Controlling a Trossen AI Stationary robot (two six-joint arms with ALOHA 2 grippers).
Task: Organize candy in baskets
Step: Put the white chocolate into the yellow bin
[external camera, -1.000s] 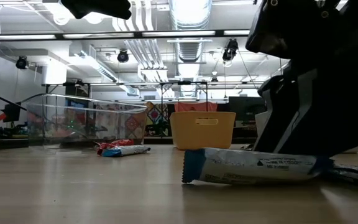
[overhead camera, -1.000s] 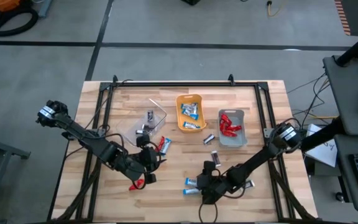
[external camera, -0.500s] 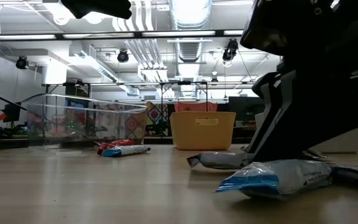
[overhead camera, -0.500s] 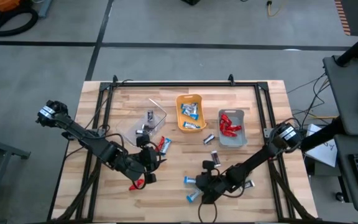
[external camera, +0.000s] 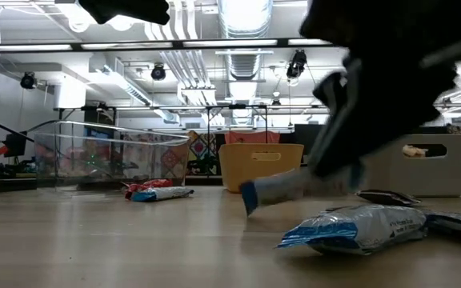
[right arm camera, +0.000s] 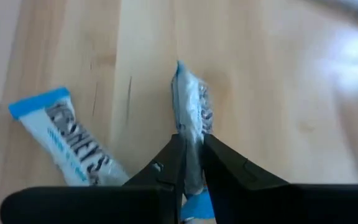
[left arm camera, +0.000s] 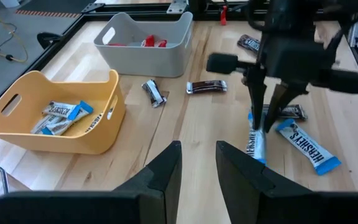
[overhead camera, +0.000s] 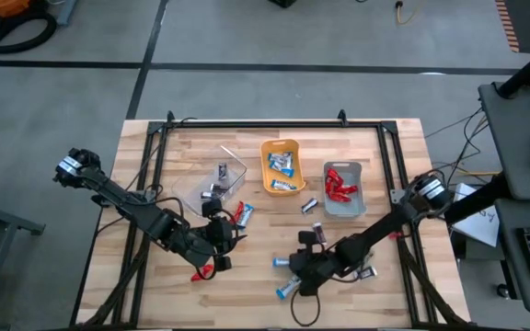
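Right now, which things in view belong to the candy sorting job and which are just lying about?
Job:
- blue-and-white bar pinched in right claw
- loose bars on the table
- orange basket, grey basket, clear basket
- left claw, waiting near the clear basket

Lying about:
- black frame rail round the table
- cables off the table's right edge

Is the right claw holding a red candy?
No, the right claw is shut on a blue-and-white candy, lifted off the table in the left wrist view.
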